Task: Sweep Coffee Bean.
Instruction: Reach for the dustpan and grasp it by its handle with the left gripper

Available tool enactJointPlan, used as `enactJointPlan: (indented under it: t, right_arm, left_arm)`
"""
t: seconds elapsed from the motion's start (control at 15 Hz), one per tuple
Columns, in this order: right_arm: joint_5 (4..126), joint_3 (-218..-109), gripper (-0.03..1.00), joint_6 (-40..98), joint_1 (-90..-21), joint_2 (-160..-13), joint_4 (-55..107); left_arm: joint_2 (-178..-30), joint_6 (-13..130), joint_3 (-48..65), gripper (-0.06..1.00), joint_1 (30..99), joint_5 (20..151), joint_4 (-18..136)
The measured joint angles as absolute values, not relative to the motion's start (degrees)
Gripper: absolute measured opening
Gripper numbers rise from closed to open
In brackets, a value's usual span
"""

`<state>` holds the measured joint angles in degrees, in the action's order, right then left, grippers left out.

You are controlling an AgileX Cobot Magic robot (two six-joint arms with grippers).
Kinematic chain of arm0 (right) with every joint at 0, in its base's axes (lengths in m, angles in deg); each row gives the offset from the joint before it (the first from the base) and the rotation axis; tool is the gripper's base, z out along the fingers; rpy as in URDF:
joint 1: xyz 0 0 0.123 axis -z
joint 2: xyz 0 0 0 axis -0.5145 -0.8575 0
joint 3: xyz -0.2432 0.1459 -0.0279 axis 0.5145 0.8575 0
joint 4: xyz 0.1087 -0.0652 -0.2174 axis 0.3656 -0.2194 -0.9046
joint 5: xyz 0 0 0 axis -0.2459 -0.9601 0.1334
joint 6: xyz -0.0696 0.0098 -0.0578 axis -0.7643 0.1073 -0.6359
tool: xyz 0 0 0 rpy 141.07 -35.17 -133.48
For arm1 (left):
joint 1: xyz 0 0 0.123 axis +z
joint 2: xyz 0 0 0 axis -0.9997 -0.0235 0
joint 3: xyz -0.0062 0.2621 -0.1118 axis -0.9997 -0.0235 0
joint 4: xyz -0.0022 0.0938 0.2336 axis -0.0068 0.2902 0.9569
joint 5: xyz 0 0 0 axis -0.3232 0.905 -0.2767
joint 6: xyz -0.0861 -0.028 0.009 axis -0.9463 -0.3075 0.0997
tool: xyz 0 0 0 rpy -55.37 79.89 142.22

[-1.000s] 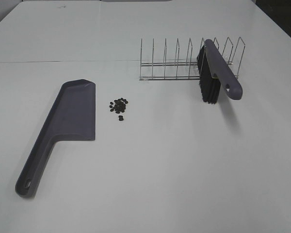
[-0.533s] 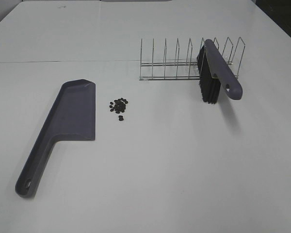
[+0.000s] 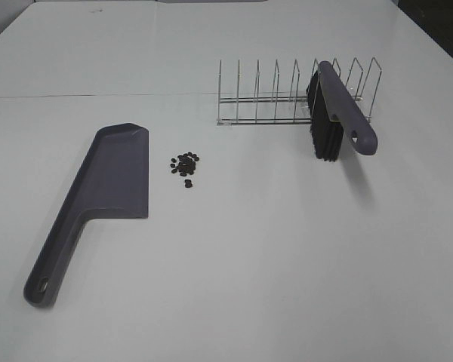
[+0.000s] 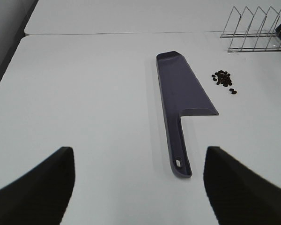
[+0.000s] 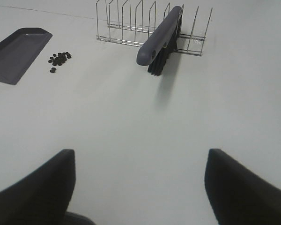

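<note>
The coffee beans (image 3: 185,165) lie in a small loose cluster on the white table, just right of the purple dustpan (image 3: 98,197), which lies flat. They also show in the left wrist view (image 4: 224,79) and the right wrist view (image 5: 59,58). The purple brush (image 3: 340,117) with black bristles leans in the wire rack (image 3: 287,98). Neither gripper shows in the exterior high view. My left gripper (image 4: 139,187) is open and empty, short of the dustpan's handle (image 4: 180,154). My right gripper (image 5: 139,187) is open and empty, well short of the brush (image 5: 159,37).
The wire rack (image 5: 131,23) stands at the back right of the table with several upright dividers. A seam (image 3: 98,96) between two table tops runs across behind the dustpan.
</note>
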<state>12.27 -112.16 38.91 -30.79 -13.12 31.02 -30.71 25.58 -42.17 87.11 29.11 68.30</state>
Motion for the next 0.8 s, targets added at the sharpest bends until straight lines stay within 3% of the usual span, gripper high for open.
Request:
enactJointPlan:
  t: [0.8]
  right_arm:
    - [12.27,-112.16,0.68,38.91,-30.79,-13.12,31.02]
  left_arm:
    - [-30.71,25.58,-42.17,0.72,87.11,29.11,68.30]
